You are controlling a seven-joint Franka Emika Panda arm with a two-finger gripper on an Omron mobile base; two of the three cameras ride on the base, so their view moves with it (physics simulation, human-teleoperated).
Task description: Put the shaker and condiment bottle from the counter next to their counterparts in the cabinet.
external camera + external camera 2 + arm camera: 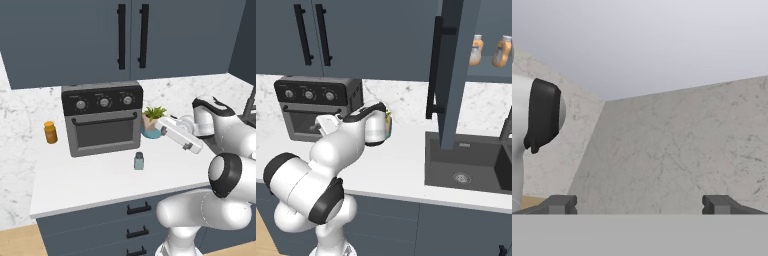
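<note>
tool is held spread wide, nothing gripped — shaker is left standing on counter, awaiting pickup.

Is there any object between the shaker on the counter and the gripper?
Nothing visible does. The shaker stands alone on the counter, before the toaster oven. The open gripper faces bare marble and holds nothing.
</note>
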